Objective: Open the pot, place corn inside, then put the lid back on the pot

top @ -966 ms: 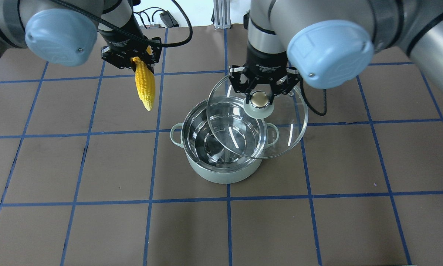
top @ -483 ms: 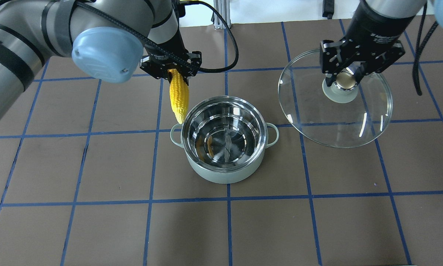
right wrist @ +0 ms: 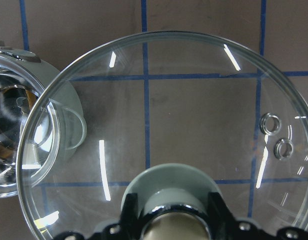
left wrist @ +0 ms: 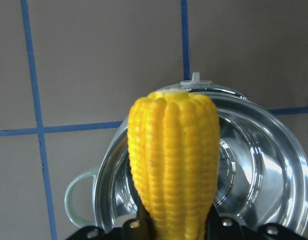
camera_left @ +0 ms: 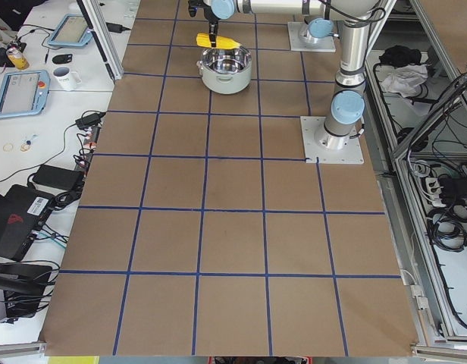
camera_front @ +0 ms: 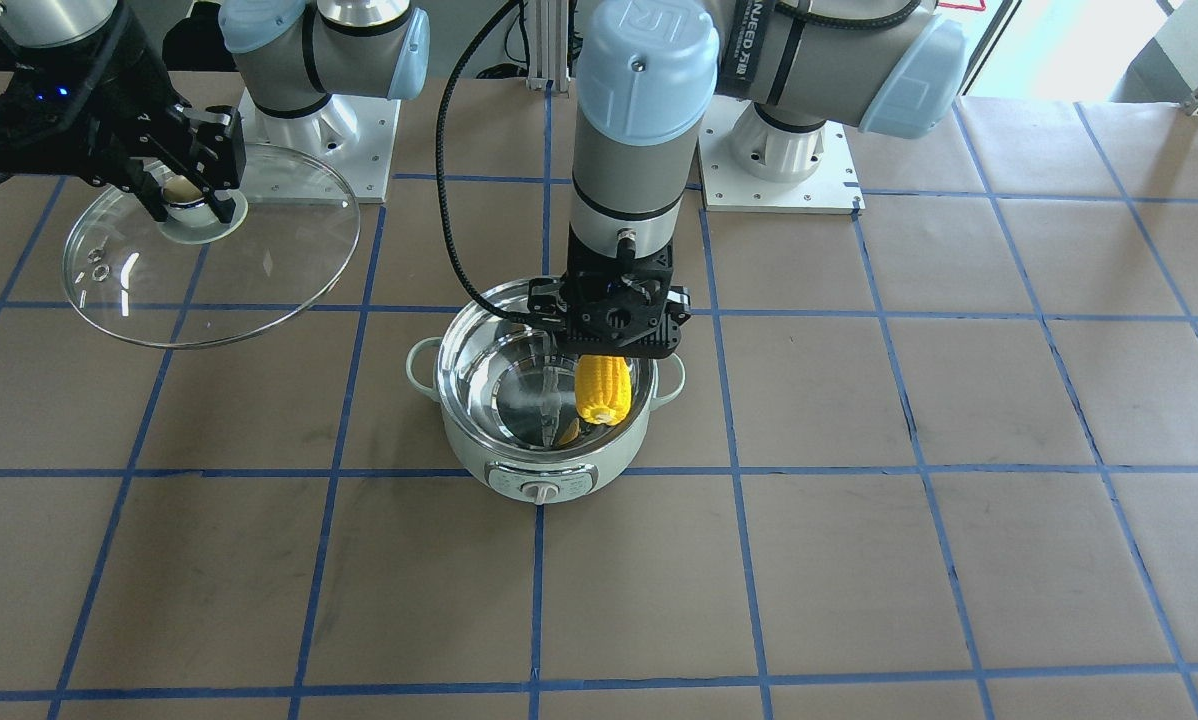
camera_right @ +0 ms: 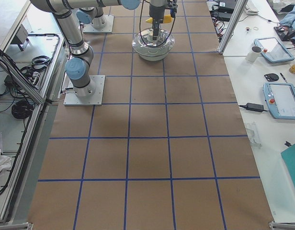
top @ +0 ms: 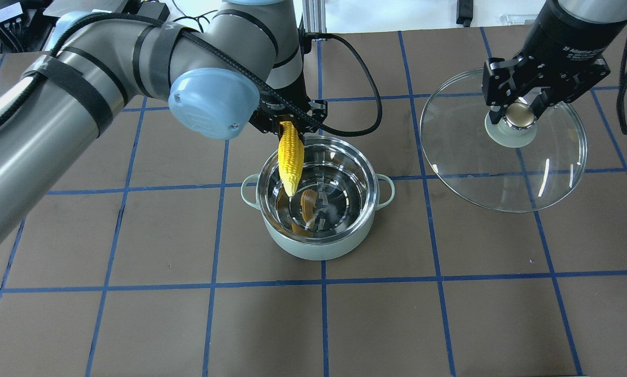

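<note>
**Brown table with one pot on it**

A brown table (top: 135, 324) is divided into large squares by blue tape lines (top: 325, 324). A pale green pot (top: 318, 248) stands upright on it, straddling the crossing of two lines, its knob (camera_front: 539, 491) facing away from the robot. Two metal mounting plates (camera_front: 779, 170) (camera_front: 359, 150) sit at the robot's edge.

Beneath the left tool (top: 290, 125), the pot (top: 318, 250) stands uncovered, its steel mouth open under the corn (top: 291, 159) hanging tip-down; nothing crowds the way down. The lid (top: 502, 178), held up by the right tool (top: 520, 111), hangs well apart from the pot, off to the left tool's right, with bare brown counter (top: 449, 314) between the two tools.
</note>
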Controlling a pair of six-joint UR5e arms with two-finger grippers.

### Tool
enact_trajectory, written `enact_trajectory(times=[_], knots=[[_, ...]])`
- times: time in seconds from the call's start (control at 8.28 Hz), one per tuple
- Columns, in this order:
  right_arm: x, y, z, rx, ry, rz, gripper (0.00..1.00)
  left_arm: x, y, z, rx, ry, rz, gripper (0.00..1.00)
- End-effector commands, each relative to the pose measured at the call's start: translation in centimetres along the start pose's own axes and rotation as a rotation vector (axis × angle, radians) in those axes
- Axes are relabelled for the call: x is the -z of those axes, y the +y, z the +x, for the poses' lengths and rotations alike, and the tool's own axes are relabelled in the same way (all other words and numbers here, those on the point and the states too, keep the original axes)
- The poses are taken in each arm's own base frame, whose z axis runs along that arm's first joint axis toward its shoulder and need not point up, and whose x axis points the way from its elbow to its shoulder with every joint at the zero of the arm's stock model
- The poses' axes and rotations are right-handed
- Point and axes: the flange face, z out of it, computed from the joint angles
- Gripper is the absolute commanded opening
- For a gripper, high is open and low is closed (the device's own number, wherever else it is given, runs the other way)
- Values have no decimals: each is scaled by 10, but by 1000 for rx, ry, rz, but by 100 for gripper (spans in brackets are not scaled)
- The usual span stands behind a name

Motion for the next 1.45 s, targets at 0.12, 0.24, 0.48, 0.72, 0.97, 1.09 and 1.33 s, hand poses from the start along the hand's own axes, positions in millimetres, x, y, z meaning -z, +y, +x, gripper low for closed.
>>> enact_trajectory(times=[0.12, 0.24, 0.48, 0.72, 0.97, 1.09, 1.33], knots=[[0, 1, 1, 15, 2, -3, 33, -62, -6, 37, -14, -20, -59, 0], [-1, 2, 1, 15, 2, -6, 33, -70, -8, 37, -16, -30, -70, 0], [-1, 2, 1, 15, 2, -6, 33, -74, -3, 41, -16, -39, -79, 31], [1, 2, -2, 18, 14, 0, 33, -70, -3, 41, -9, -40, -69, 100], [2, 2, -1, 17, 23, 1, 33, -55, 2, 38, -7, -37, -58, 100], [1, 3, -2, 17, 18, 0, 33, -38, 8, 36, -9, -30, -45, 100], [1, 0, -7, 15, 14, 1, 33, -15, -8, -11, 14, -78, -31, 100]])
